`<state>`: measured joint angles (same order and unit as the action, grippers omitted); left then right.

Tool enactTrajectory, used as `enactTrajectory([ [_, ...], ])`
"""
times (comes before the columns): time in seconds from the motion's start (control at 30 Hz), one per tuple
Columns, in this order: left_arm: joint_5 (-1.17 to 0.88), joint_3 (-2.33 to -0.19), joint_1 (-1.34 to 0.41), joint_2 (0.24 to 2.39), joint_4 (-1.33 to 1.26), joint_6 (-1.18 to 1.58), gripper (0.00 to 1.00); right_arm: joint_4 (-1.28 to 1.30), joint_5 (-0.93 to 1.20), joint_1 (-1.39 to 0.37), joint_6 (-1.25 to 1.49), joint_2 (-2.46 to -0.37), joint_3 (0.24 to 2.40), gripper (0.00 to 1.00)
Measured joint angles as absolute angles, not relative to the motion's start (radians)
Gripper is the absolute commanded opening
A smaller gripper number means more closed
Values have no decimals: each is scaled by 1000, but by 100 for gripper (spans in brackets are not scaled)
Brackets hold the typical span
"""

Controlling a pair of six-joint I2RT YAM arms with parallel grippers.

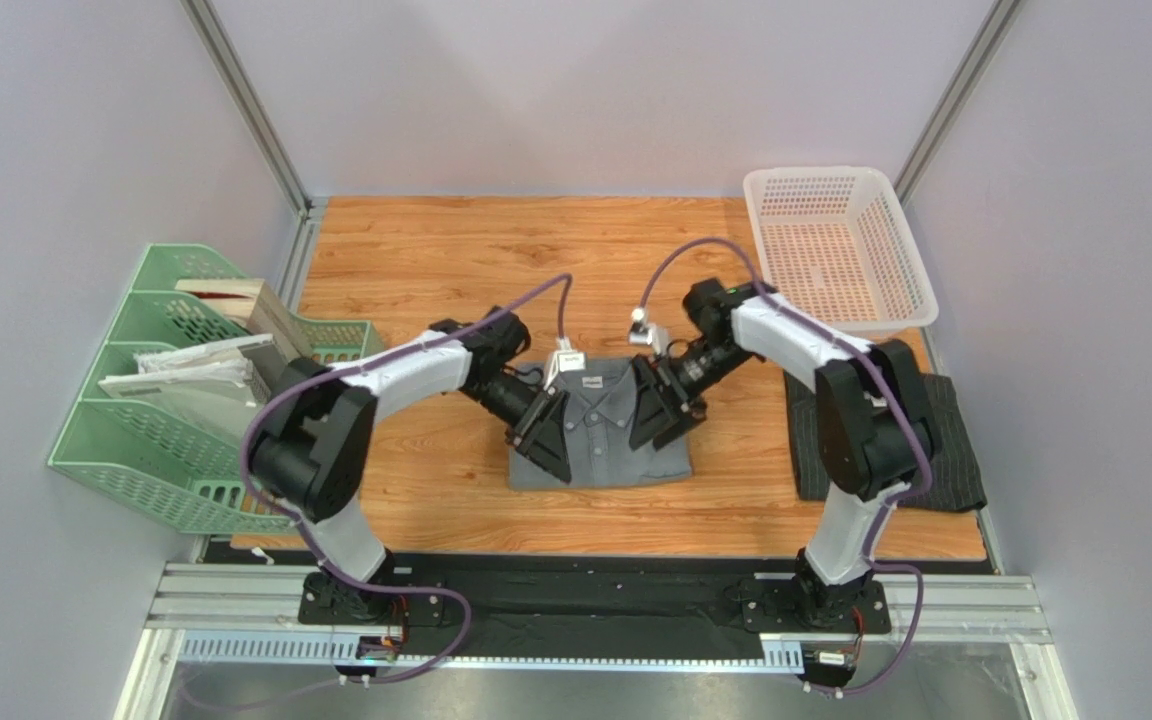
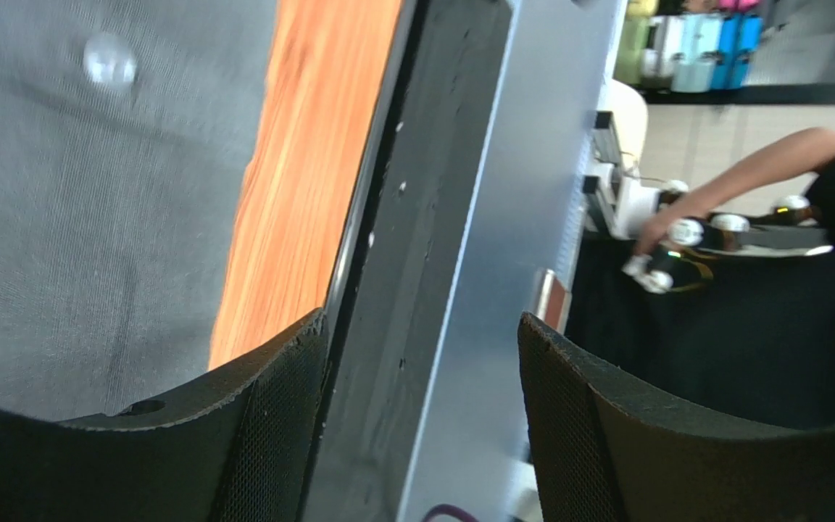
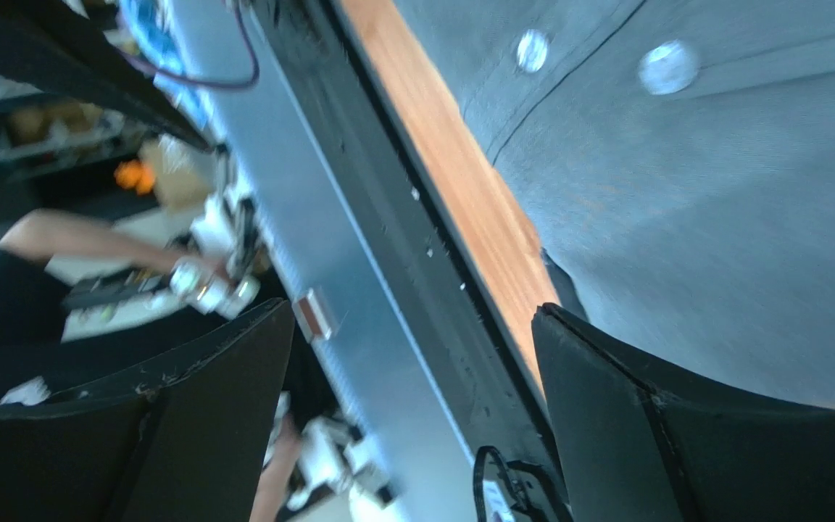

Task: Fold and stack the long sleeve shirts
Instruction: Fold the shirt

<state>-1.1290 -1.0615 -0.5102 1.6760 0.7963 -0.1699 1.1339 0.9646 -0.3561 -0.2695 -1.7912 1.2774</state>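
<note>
The grey shirt (image 1: 600,438) lies folded into a compact rectangle in the middle of the desk (image 1: 432,255). Its collar (image 1: 585,380) points to the far side, and a white label (image 1: 569,362) shows at the neck. Both arms reach in over it from either side.

The left end effector (image 1: 548,432) hangs over the shirt's left edge. In the left wrist view its fingers (image 2: 280,402) stand well apart, with nothing between them but the desk's near edge and the rail beyond. The grey cloth and one button (image 2: 108,60) fill the left of that view.

The right end effector (image 1: 659,402) hangs over the shirt's right edge. Its fingers (image 3: 607,402) are also spread wide and hold nothing. The right wrist view shows the shirt front with two buttons (image 3: 667,65) at its upper right. Neither end effector touches the cloth.

The dark shirt (image 1: 962,450) lies flat at the right side of the desk near the front, well apart from the grey one and partly hidden by the right arm. A white basket (image 1: 838,248) stands at the far right corner. Green trays (image 1: 162,398) holding papers sit off the desk's left edge.
</note>
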Motion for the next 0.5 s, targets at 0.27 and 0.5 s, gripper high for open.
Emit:
enactTrajectory([
  [0.27,-1101,-1033,-419,1997,724,-90,66,1114,975,-344,-305,-2041,1158,85],
  [0.5,-1110,-1072,-374,2037,781,-79,64,1126,941,-324,-296,-2030,1171,85],
])
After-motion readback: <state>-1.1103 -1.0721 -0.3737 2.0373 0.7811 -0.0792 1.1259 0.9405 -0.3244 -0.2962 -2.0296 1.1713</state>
